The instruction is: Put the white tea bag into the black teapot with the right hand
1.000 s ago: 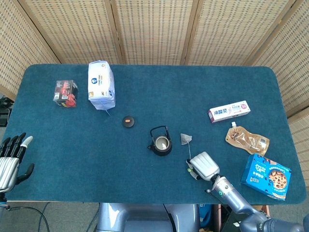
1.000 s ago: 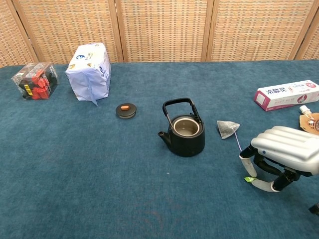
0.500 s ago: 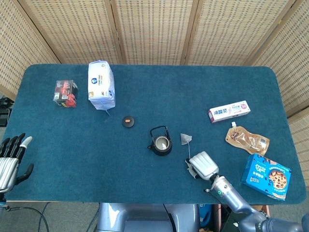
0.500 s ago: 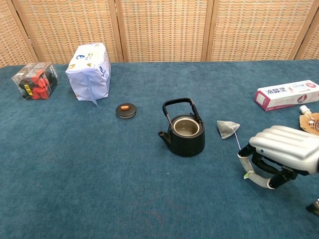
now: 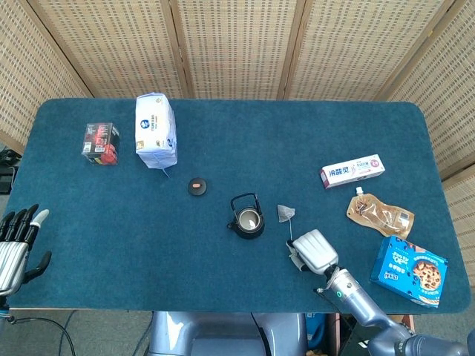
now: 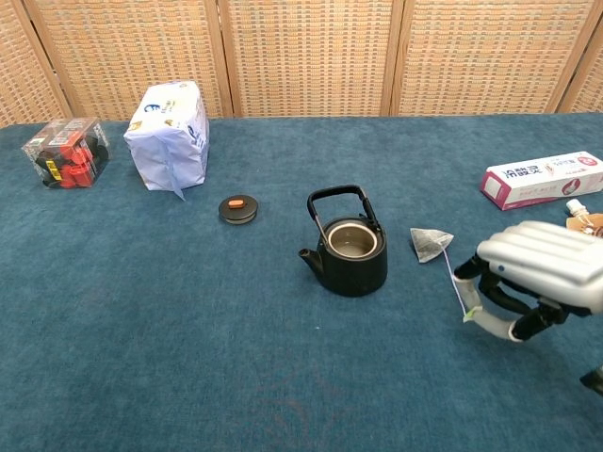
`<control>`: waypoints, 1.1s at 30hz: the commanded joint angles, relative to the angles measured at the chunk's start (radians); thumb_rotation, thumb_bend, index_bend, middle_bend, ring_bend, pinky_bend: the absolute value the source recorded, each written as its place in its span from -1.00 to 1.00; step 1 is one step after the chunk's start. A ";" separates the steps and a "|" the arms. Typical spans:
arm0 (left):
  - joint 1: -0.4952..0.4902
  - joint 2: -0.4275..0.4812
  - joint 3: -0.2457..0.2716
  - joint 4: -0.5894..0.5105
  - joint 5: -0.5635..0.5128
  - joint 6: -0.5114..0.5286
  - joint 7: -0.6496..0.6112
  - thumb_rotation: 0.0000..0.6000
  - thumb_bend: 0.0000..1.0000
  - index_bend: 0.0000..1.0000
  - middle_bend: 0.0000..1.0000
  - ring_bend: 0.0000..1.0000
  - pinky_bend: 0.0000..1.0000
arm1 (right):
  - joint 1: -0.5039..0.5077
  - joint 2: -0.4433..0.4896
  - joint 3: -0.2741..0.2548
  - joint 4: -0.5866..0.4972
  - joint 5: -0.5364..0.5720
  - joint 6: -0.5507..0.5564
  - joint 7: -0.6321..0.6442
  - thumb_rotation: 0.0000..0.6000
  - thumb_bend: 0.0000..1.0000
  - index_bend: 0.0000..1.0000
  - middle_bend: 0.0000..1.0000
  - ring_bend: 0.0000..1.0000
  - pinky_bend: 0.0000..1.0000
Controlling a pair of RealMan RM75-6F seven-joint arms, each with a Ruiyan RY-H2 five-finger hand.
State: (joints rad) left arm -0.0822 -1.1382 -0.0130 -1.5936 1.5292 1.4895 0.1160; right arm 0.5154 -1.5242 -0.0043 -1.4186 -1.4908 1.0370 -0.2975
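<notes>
My right hand (image 6: pixel 528 278) pinches the tag end of the string; the white tea bag (image 6: pixel 431 244) lies on the cloth just right of the black teapot (image 6: pixel 349 249). Lifting could swing it past the open mouth, or the thin string may slip.

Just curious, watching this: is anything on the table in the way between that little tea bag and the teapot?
Nothing visible: only bare cloth lies between the tea bag and the teapot, whose top is open.

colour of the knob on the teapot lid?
Orange, on the black lid; clearest in the chest view.
</notes>
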 commanded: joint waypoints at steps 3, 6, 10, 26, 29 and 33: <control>-0.002 0.000 0.001 -0.005 0.003 -0.002 0.005 1.00 -0.18 -1.00 -1.00 -1.00 -1.00 | 0.001 0.061 0.020 -0.074 -0.018 0.035 -0.014 0.88 0.31 0.25 0.80 0.81 0.96; -0.003 0.001 0.002 -0.009 0.004 -0.004 0.008 1.00 -0.18 -1.00 -1.00 -1.00 -1.00 | 0.003 0.088 0.029 -0.106 -0.021 0.045 -0.024 0.91 0.31 0.25 0.80 0.81 0.96; -0.005 0.005 0.007 -0.019 0.001 -0.017 0.015 1.00 -0.18 -1.00 -1.00 -1.00 -1.00 | 0.008 0.129 0.044 -0.152 -0.027 0.060 -0.042 0.91 0.31 0.26 0.80 0.81 0.96; -0.013 0.001 0.016 -0.024 -0.001 -0.043 0.011 1.00 -0.18 -1.00 -1.00 -1.00 -1.00 | 0.061 0.228 0.133 -0.275 0.020 0.045 -0.083 0.91 0.31 0.26 0.80 0.81 0.96; -0.013 0.000 0.016 -0.023 0.002 -0.041 0.008 1.00 -0.19 -1.00 -1.00 -1.00 -1.00 | 0.070 0.238 0.145 -0.288 0.028 0.042 -0.082 0.92 0.31 0.26 0.80 0.81 0.96; -0.013 -0.001 0.018 -0.022 0.003 -0.040 0.008 1.00 -0.18 -1.00 -1.00 -1.00 -1.00 | 0.081 0.247 0.162 -0.303 0.037 0.040 -0.076 0.92 0.31 0.26 0.80 0.81 0.96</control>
State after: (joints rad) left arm -0.0948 -1.1389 0.0046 -1.6153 1.5326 1.4490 0.1237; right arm 0.5938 -1.2792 0.1545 -1.7187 -1.4562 1.0778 -0.3754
